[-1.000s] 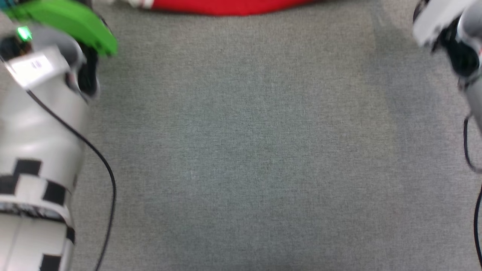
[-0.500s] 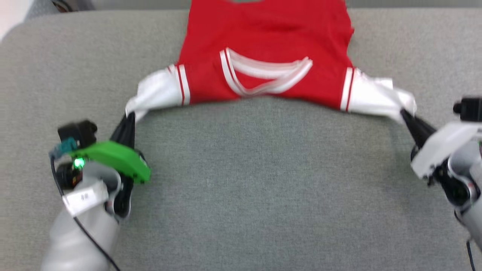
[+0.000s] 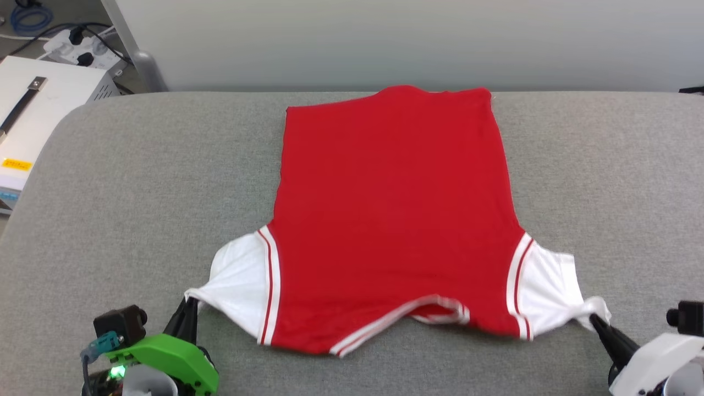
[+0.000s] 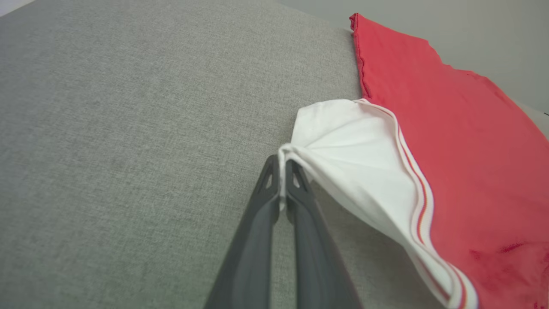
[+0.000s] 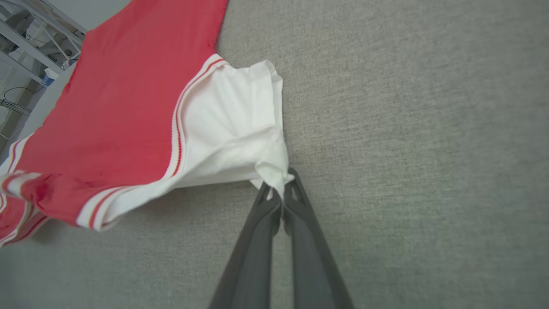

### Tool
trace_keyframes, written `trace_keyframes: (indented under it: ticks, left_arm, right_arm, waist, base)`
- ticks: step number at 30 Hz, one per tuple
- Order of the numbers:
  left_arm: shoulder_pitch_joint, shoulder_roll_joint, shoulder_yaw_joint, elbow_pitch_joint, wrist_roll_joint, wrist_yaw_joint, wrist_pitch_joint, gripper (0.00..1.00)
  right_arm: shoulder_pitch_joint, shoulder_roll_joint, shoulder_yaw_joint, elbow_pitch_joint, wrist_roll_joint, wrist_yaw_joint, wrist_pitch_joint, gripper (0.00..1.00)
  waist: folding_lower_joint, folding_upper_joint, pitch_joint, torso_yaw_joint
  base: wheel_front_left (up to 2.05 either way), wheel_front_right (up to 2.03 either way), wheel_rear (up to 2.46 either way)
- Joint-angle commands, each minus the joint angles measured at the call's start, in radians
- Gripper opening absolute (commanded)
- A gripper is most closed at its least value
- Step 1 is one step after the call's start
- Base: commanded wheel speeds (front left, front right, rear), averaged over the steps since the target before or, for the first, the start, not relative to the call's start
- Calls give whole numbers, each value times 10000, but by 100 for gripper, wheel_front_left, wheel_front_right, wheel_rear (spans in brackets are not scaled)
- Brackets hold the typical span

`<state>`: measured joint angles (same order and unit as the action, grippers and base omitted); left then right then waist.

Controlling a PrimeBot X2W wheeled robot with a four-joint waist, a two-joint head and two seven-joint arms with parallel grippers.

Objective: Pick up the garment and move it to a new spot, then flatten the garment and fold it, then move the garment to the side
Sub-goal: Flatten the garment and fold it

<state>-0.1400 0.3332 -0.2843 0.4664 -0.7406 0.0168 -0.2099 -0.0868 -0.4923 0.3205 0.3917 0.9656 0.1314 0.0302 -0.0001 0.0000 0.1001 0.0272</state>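
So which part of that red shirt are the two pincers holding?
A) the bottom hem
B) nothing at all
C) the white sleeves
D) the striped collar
C: the left gripper and the right gripper are each shut on the tip of one white sleeve of the garment.

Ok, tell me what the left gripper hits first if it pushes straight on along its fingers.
The white sleeve of the garment, whose corner the left gripper pinches; past that corner, likely just the grey surface, though depth is unclear.

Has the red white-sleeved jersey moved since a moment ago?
Yes, toward the robot: the jersey's hem, earlier past the grey table's far edge, now stops at it.
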Motion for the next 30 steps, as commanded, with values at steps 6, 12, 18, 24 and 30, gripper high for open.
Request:
trace_keyframes:
  ticks: [6,12,18,24,30]
  left_arm:
    - [1753,236,133,-1372,-223,865,331,0]
    - [2706,342,13,-2359,-94,1381,513,0]
    - [2632,449,-382,-2944,391,1542,593,0]
    - [2075,327,-613,-3635,720,1678,531,0]
    - [1326,134,-842,-4040,1002,1599,364,0]
  right_arm:
    - [1778,715,-1075,-474,-613,-7,385,0]
    - [2671,1204,-1851,-995,-1657,-7,698,0]
    - [2407,1735,-2356,-1542,-2522,-7,813,100]
    - [740,2023,-3592,-1992,-3412,-7,717,100]
    - [-1724,1840,-3801,-1394,-4288,-7,1512,100]
  waist:
    - [1,0,-534,-209]
    - [1,0,-575,-237]
    - [1,0,-389,-163]
    - [1,0,12,198]
    - [1,0,776,799]
  base:
    - [0,0,0]
    - [0,0,0]
    - [0,0,0]
    - [0,0,0]
    - [0,0,0]
